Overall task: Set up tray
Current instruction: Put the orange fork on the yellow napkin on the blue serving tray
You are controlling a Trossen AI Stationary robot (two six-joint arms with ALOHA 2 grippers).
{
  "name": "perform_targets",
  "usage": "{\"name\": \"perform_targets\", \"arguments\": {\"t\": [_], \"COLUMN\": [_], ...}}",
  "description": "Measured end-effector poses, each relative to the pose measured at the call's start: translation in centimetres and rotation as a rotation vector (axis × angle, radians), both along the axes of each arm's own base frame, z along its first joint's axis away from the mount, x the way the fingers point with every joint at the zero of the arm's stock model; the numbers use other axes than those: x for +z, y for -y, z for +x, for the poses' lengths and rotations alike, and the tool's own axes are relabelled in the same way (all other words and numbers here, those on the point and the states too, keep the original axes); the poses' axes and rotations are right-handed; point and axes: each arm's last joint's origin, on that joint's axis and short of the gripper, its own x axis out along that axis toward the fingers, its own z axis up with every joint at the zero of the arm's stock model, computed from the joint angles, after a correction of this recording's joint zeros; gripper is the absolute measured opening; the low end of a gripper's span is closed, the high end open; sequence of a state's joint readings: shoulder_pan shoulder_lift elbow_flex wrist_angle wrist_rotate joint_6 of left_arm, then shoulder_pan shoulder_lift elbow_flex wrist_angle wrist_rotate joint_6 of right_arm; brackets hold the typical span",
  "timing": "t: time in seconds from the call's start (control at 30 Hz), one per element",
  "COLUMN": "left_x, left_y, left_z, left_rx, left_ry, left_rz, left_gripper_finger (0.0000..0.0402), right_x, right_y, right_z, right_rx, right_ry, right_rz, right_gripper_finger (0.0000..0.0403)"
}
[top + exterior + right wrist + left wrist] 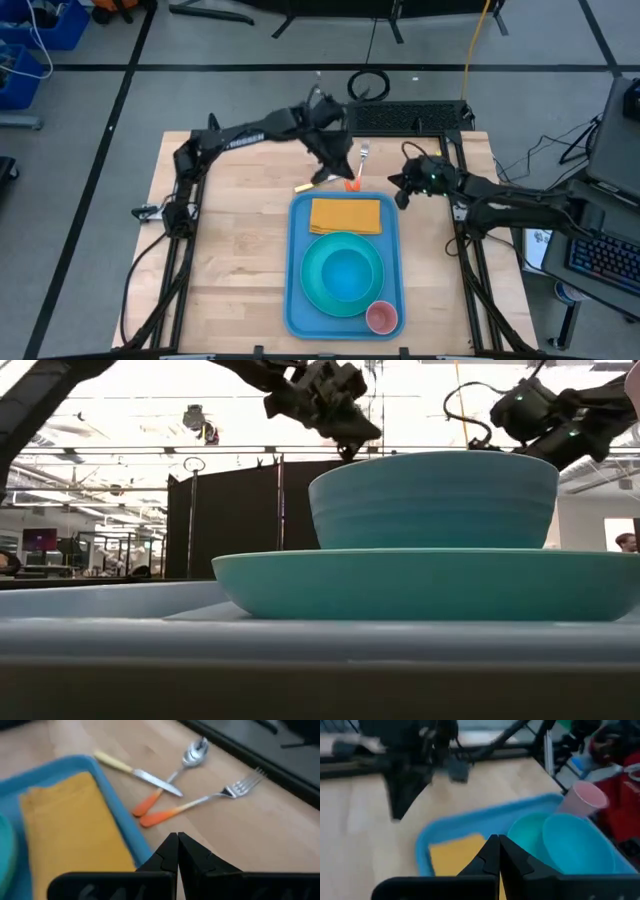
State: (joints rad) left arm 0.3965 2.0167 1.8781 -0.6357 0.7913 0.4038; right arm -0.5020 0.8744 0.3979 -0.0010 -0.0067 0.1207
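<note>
We see the tray (296, 262) on the worktop (230, 260), carrying napkin (345, 215), bowl (347, 272) and cup (381, 317). Both our left claw (337, 170) and right claw (400, 193) hover beyond it, pinched closed and empty.

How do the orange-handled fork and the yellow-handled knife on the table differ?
The orange-handled metal fork has tines; the yellow-handled metal knife has a flat blade. The fork's handle end lies against the spoon's handle end; the knife's blade crosses the orange-handled spoon. Both lie flat on the wooden table, outside the light-blue plastic tray.
</note>
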Motion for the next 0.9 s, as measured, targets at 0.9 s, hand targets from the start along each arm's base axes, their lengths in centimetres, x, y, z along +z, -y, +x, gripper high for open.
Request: {"name": "perform_targets", "arguments": {"t": [0.9], "left_x": [-9.0], "left_y": [7.6], "left_z": [-11.8], "left_rx": [0.699], "left_ry": [0.483], "left_rz": [0.013], "left_gripper_finger": [0.0006], "right_x": [0.7], "right_y": [13.6], "right_z": [6.9], "right_rx": [0.000], "right_ry": [-0.251], "right_rz": [0.260], "right_gripper_finger": [0.0000]}}
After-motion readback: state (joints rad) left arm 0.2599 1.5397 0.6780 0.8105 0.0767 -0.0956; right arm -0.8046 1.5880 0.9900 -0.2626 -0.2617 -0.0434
